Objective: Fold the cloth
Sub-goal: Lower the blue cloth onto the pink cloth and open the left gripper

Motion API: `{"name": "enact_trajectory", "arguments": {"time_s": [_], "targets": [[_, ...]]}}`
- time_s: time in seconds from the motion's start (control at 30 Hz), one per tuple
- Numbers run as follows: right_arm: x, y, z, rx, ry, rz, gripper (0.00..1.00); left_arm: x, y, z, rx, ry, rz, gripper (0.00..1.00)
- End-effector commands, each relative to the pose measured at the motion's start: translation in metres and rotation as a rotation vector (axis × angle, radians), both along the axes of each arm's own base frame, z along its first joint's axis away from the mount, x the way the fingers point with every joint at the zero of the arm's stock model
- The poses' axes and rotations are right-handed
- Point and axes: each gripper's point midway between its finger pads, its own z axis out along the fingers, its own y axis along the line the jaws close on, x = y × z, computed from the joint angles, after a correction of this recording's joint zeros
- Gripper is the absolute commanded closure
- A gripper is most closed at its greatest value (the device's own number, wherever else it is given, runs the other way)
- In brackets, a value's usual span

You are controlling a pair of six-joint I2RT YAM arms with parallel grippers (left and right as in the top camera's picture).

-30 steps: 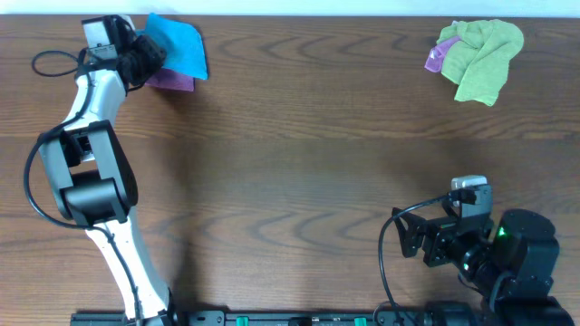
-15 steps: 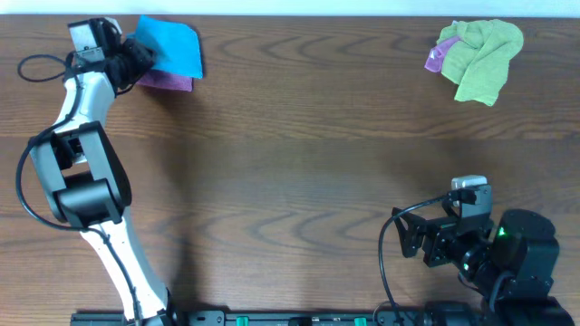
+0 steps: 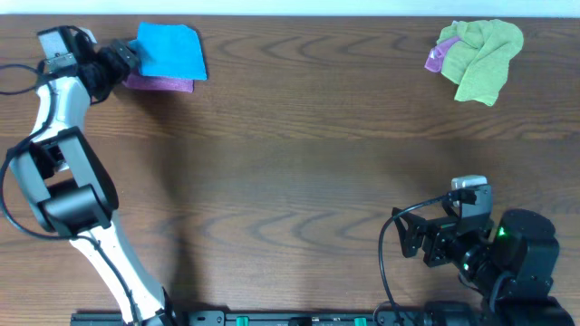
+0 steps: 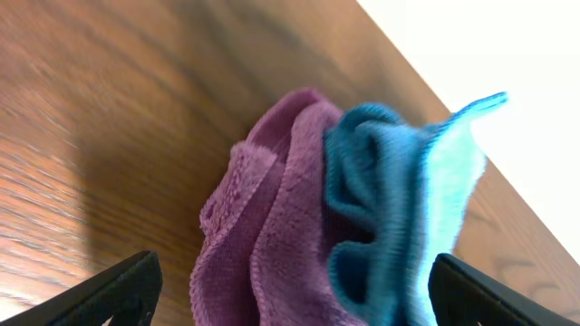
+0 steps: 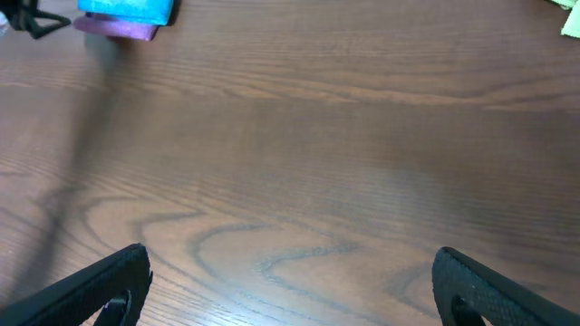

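A blue cloth (image 3: pixel 170 50) lies folded on top of a purple cloth (image 3: pixel 163 83) at the table's far left corner. My left gripper (image 3: pixel 127 56) sits just left of the pile, open. In the left wrist view the purple cloth (image 4: pixel 272 226) and blue cloth (image 4: pixel 399 190) bulge close in front of the left gripper (image 4: pixel 290 299), between its wide-spread fingers (image 4: pixel 118 290), not pinched. My right gripper (image 3: pixel 405 237) rests at the near right, and in the right wrist view the right gripper (image 5: pixel 290 290) stands open over bare wood, far from the blue cloth (image 5: pixel 127 7).
A crumpled green cloth (image 3: pixel 485 56) lies at the far right over another purple piece (image 3: pixel 435 59). The table's far edge runs just behind both piles. The left arm (image 3: pixel 63 172) stretches along the left side.
My left gripper has opened, let go of the blue cloth and drawn back to the left. The blue cloth now lies flatter on the purple one. The right arm has not moved.
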Motion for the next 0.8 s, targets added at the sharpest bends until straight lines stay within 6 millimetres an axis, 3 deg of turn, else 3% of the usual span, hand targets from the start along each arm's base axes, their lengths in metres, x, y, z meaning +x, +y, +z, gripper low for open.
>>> {"name": "enact_trajectory", "arguments": {"time_s": [0.0, 0.2, 0.57, 0.77], "targets": [[0.0, 0.001, 0.0, 0.016, 0.004, -0.005, 0.01, 0.0, 0.01, 0.056, 0.056, -0.096, -0.004, 0.05], [0.0, 0.001, 0.0, 0.016, 0.004, -0.005, 0.01, -0.014, 0.002, 0.092, 0.04, -0.119, -0.023, 0.05], [0.0, 0.001, 0.0, 0.016, 0.004, -0.005, 0.01, -0.04, -0.069, 0.197, -0.066, -0.308, -0.237, 0.05], [0.0, 0.001, 0.0, 0.016, 0.004, -0.005, 0.01, -0.056, -0.098, 0.235, -0.189, -0.353, -0.287, 0.05]]}}
